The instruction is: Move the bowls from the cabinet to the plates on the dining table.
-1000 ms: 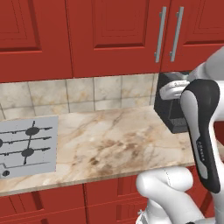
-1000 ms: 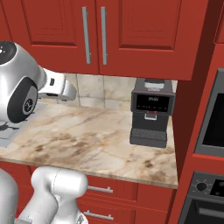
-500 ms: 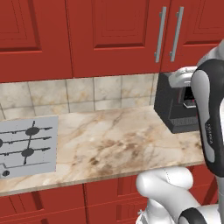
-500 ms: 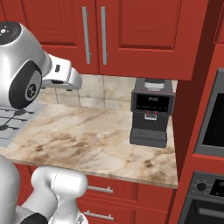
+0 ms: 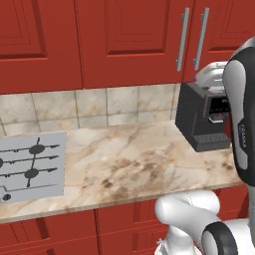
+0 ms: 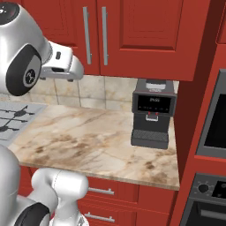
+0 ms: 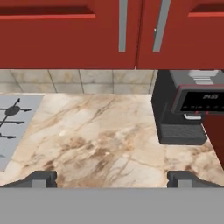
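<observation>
Red wooden wall cabinet (image 5: 129,40) with raised-panel doors spans the top of both base views, above a band of beige wall tiles (image 5: 89,107); its two doors stand shut, and a pair of long grey bar handles (image 5: 191,39) hangs side by side where the doors meet. In the right base view the same handles (image 6: 95,35) sit just right of the robot's white arm (image 6: 26,53), and in the hand view they (image 7: 141,24) hang straight ahead, near the top edge. What lies behind the doors cannot be told.

Below the cabinet runs a beige, brown-veined marble worktop (image 5: 129,164), with red base cupboards (image 5: 124,224) beneath it. A flat grey cooktop (image 5: 30,167) with dark burner grates is set into the worktop at its left end. A dark grey box-shaped coffee machine (image 5: 201,119) with a red-trimmed display panel stands at the right end against the tiled wall, below and to the right of the handles; in the right base view the machine (image 6: 151,112) stands beside a tall red side panel, and a dark oven front (image 6: 212,128) shows at the far right.

Pincer (image 7: 112,177): in the hand view its two dark fingertips (image 7: 41,178) rise far apart at the bottom, one at either side, so the pincer is spread fully open and grips nothing. It is raised above the worktop and points toward the cabinet handles and the tiled wall, well apart from both.
</observation>
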Tool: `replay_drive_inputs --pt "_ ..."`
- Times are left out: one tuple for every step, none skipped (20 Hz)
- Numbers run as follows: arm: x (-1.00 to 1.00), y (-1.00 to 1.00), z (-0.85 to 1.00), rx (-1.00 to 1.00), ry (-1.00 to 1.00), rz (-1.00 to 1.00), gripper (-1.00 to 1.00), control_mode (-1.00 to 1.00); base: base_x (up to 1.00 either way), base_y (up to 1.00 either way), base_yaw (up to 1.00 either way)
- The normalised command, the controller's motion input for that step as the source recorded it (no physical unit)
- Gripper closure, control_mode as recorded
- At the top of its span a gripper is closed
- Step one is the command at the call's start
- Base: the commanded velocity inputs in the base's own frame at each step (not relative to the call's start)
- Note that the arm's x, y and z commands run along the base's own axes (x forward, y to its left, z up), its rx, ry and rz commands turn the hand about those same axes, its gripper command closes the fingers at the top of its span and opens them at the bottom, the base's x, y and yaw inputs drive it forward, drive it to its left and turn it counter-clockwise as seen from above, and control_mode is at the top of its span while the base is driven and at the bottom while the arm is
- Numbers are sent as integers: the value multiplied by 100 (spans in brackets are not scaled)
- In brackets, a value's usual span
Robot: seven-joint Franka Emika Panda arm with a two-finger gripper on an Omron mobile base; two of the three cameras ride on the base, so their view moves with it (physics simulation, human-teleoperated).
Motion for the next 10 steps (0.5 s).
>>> replay_drive_inputs --pt "23 0 12 0 0 0 -100 -100 0 0 0" --pt "35 0 6 0 0 0 -100 -100 0 0 0" --pt "42 0 3 0 0 0 -100 -100 0 0 0" --pt "48 0 0 0 0 0 -100 -100 0 0 0" --pt "51 0 0 -1 0 0 -100 -100 0 0 0" --pt "51 0 0 -1 0 0 -100 -100 0 0 0" --pt "52 0 0 -1 0 0 -100 -100 0 0 0" --pt "58 0 0 -2 0 0 -100 -100 0 0 0" --pt "63 0 0 -3 0 0 -100 -100 0 0 0" --pt "65 0 0 -3 -1 0 -100 -100 0 0 0"
